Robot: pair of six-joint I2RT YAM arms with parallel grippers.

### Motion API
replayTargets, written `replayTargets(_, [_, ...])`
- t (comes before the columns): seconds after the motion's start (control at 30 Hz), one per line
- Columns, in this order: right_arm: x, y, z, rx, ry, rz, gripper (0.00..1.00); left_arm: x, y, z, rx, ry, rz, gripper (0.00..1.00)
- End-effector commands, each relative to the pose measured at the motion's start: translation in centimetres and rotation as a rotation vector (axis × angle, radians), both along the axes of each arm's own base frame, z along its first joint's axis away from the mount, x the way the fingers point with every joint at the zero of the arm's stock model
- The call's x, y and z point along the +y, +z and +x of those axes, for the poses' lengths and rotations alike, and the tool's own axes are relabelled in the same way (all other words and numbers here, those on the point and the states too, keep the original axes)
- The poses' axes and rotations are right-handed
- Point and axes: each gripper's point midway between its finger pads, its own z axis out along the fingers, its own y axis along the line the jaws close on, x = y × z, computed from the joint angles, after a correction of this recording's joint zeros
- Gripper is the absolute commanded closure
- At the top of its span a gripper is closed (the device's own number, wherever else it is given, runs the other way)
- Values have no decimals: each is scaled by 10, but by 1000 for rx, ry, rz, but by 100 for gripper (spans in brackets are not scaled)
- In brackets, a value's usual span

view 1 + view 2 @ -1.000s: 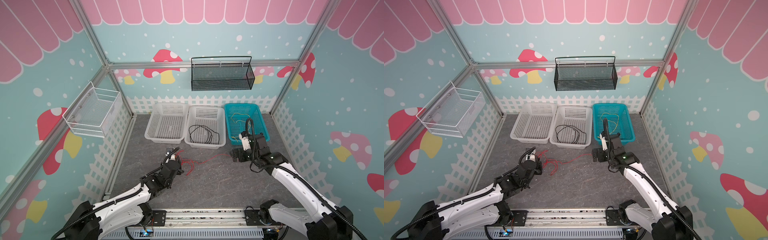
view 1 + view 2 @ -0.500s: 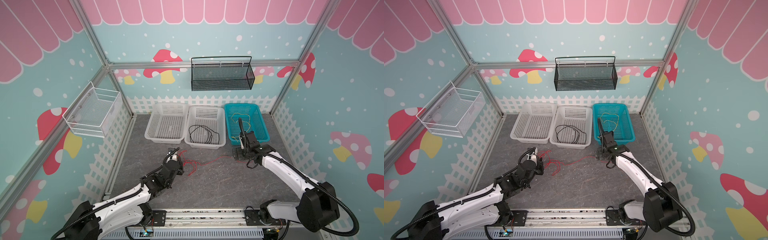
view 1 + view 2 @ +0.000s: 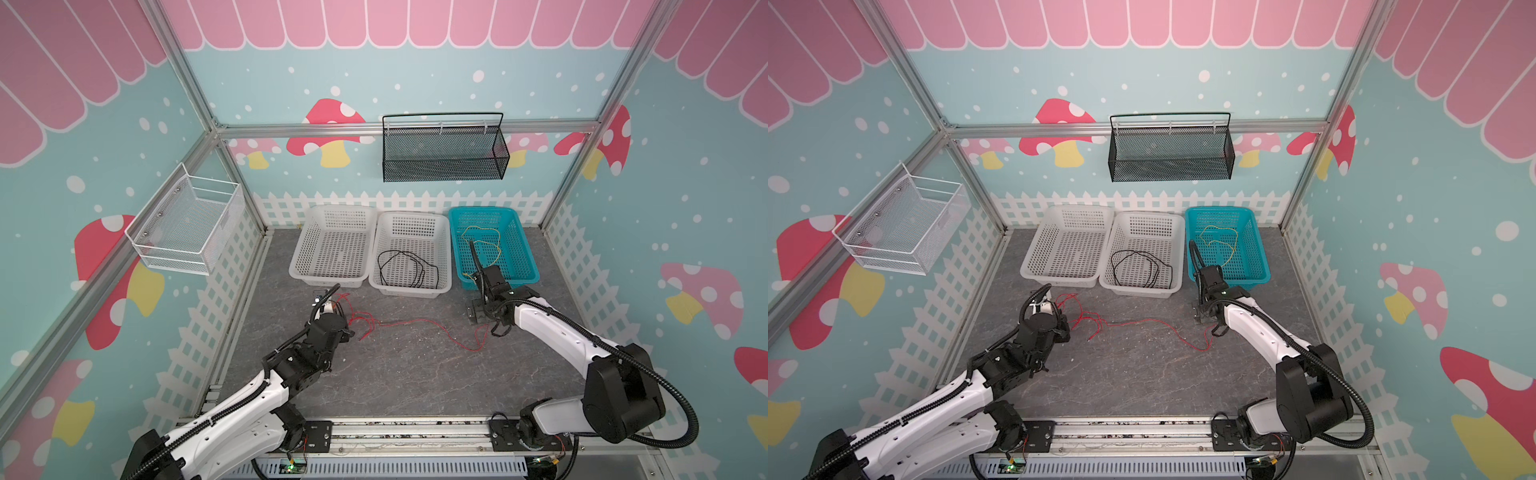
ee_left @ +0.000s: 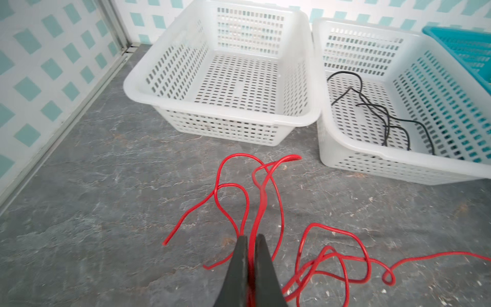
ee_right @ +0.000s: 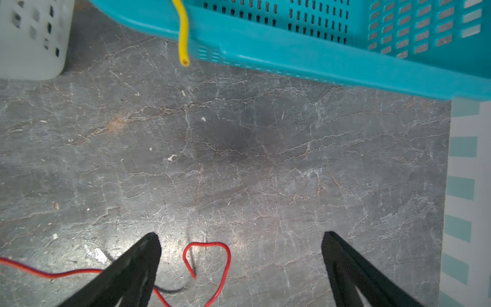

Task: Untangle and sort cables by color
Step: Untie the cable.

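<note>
Grey stone-look surface (image 3: 395, 374): left end effector (image 4: 251, 248) clamped on the red cable (image 3: 419, 321), right end effector (image 5: 240, 236) wide apart over its far end. Black cable (image 4: 386, 130) lies in the middle white basket (image 3: 409, 291), yellow cable (image 5: 183, 34) in the teal basket (image 3: 523, 245).

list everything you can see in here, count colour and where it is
red cables: tangled, count unclear, red, loose on the table in front of the baskets
black cable: at least one, black, looped in the middle basket
yellow cable: at least one, yellow, in the teal basket, one end hanging over its front rim
white baskets: two, white, side by side at the back; the outer one holds nothing
teal basket: one, teal, beside the white pair
black mesh basket: one, black, hung on the back wall
white wire basket: one, white, hung on the side wall
table: one, grey stone look
left gripper: one, black, shut on red cables
right gripper: one, black, open over a red end loop
</note>
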Motion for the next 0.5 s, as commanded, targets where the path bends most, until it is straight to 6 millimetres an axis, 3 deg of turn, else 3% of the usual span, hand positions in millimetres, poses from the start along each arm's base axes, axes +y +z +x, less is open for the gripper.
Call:
replayTargets(0.0, [16, 25, 9, -66, 76, 64, 2, -12, -3, -4, 42, -63, -45, 100])
replayTargets(0.07, [47, 39, 10, -132, 222, 173, 1, -28, -6, -6, 38, -143, -69, 100])
replayTargets(0.23, [115, 63, -6, -220, 504, 307, 9, -57, -6, -12, 22, -268, -88, 100])
replayTargets(0.37, [156, 59, -19, -207, 673, 341, 19, -66, -4, -12, 18, -300, -99, 100])
replayTargets(0.47, [172, 45, -24, -173, 738, 353, 28, -69, -1, -12, 9, -309, -106, 100])
